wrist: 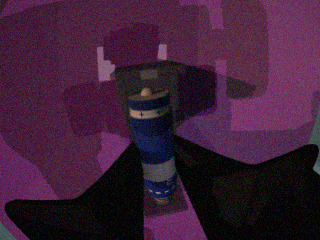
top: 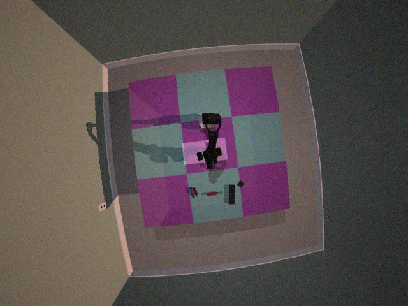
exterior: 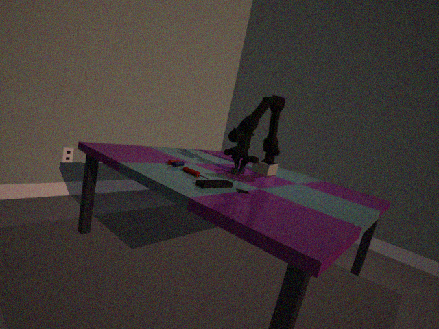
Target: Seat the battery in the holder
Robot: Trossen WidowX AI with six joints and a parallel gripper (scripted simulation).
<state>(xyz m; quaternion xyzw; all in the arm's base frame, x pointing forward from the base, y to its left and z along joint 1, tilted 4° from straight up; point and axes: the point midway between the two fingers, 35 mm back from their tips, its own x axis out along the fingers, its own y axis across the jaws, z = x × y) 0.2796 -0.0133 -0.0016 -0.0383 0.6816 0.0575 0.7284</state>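
1. Wrist view shows the claw (wrist: 160,194) pinching a blue battery (wrist: 152,147); the two dark fingers press against its lower sides.
2. Pale bands ring the battery, and a brass-coloured terminal cap tops the end that points away from the camera.
3. That cap end points toward the lip end of the dark holder, which lies beneath the battery on a magenta square of the table (wrist: 267,114).
4. From the exterior view, the claw (exterior: 238,168) hangs low over the table (exterior: 276,219), near the middle; whether the battery touches the surface cannot be told.
5. From the top view, the claw (top: 210,163) sits over the centre magenta square, at the edge of a paler pink patch (top: 194,154).
6. Behind it, the arm's pale base block (exterior: 265,168) stands on the table.
7. Well apart from the claw, on a teal square, lies a long dark bar.
8. Beside the bar lies a red-handled screwdriver (top: 210,193), then a small red and blue cluster (top: 193,191), too small to identify.
9. A small dark piece (top: 240,183) lies just beyond the bar's far end.
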